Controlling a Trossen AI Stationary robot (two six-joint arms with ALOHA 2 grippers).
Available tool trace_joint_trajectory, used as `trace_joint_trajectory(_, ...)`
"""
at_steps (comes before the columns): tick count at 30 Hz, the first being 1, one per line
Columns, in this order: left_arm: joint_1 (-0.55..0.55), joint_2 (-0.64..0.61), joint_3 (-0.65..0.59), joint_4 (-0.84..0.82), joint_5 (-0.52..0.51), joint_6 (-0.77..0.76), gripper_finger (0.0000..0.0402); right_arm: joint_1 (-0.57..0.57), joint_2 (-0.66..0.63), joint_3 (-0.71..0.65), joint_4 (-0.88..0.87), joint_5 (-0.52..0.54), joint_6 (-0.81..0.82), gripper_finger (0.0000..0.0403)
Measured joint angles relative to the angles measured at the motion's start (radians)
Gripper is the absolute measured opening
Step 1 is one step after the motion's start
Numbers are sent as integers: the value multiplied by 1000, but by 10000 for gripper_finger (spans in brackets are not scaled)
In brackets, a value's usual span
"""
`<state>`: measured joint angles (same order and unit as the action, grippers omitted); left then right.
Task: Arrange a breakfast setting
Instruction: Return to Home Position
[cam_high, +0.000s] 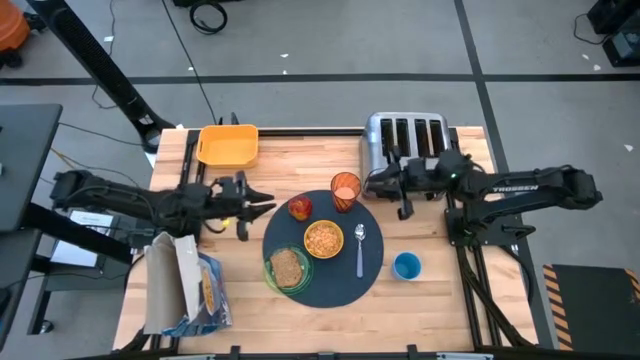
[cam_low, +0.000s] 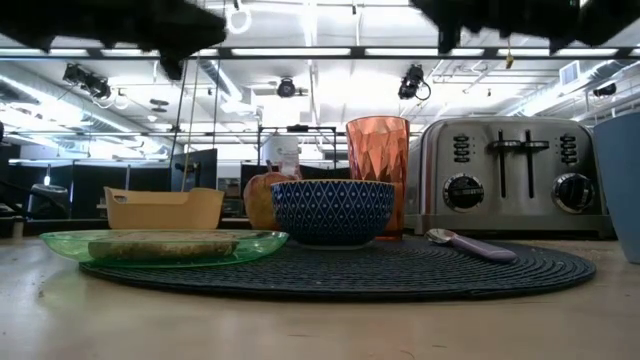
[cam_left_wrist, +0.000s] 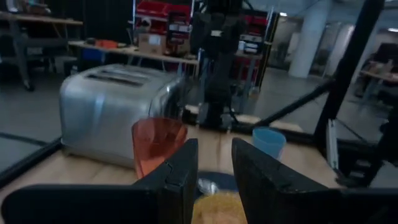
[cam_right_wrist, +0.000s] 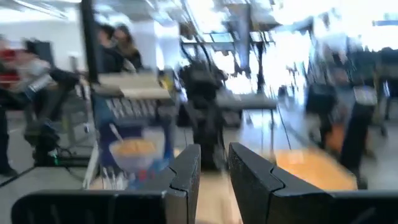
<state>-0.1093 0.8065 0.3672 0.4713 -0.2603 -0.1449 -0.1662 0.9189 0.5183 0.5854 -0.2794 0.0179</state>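
A round dark mat (cam_high: 335, 285) lies mid-table. On it rest a blue-patterned bowl of yellow cereal (cam_high: 323, 238), a green plate with toast (cam_high: 288, 268), a spoon (cam_high: 360, 245), a red apple (cam_high: 300, 207) and an orange tumbler (cam_high: 345, 190). A blue cup (cam_high: 406, 265) stands on the wood just right of the mat. My left gripper (cam_high: 266, 204) hovers level beside the mat's left edge, near the apple; its fingers (cam_left_wrist: 183, 177) stand slightly apart with nothing between them. My right gripper (cam_high: 375, 185) hovers by the tumbler, in front of the toaster, also slightly open and empty.
A silver four-slot toaster (cam_high: 405, 140) stands at the far right, close behind my right gripper. An orange-yellow tray (cam_high: 228, 145) sits at the far left. An open cereal box stands at the near left. Bare wood shows along the near edge.
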Motion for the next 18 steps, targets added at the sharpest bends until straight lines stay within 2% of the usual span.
trace_joint_trajectory(4,2,-93,-76,-23,1,41,105,-6,13,-64,28,93,93,93)
trace_joint_trajectory(7,2,-169,-133,-24,1,56,105,-10,9,-102,117,138,72,93)
trace_joint_trajectory(18,0,-464,-314,-21,65,105,105,-46,-49,-298,333,108,19,93)
